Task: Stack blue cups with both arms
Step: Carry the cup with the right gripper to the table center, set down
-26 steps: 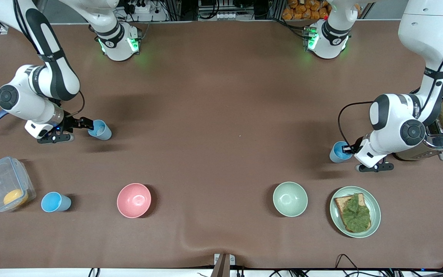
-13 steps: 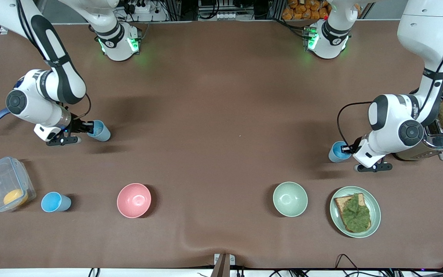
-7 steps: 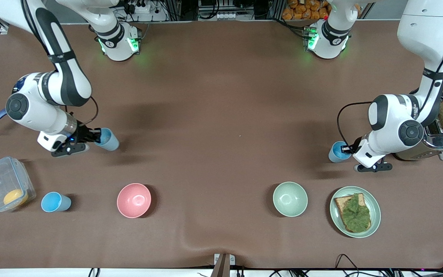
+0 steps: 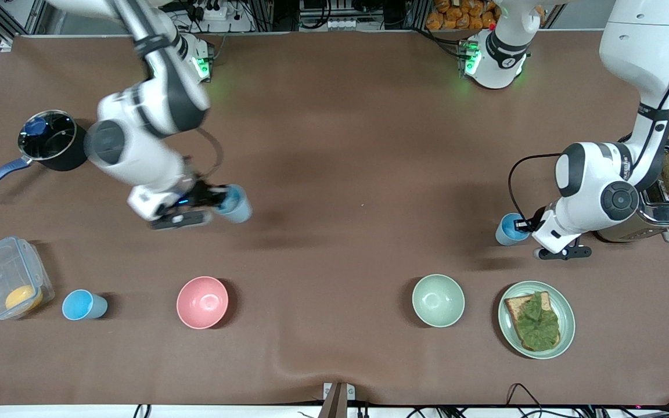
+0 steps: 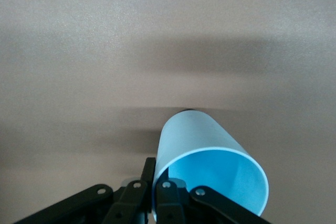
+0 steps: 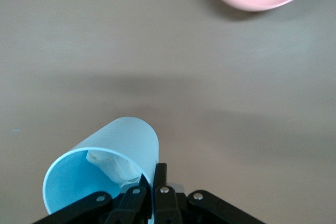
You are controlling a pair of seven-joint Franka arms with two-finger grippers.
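Left of centre in the front view, the right gripper (image 4: 218, 200) has swung inward from the edge of the frame, its jaws clamped on the rim of a blue cup (image 4: 236, 204) carried tilted above the tabletop (image 4: 334, 145); something pale sits inside it. That move has uncovered a dark saucepan (image 4: 50, 142) at upper left. At centre right the left gripper (image 4: 525, 225) has not moved, jaws pinching the rim of the second blue cup (image 4: 509, 230). A third cup (image 4: 82, 305) stands untouched at lower left. Judging by this, the carry toward stacking has begun.
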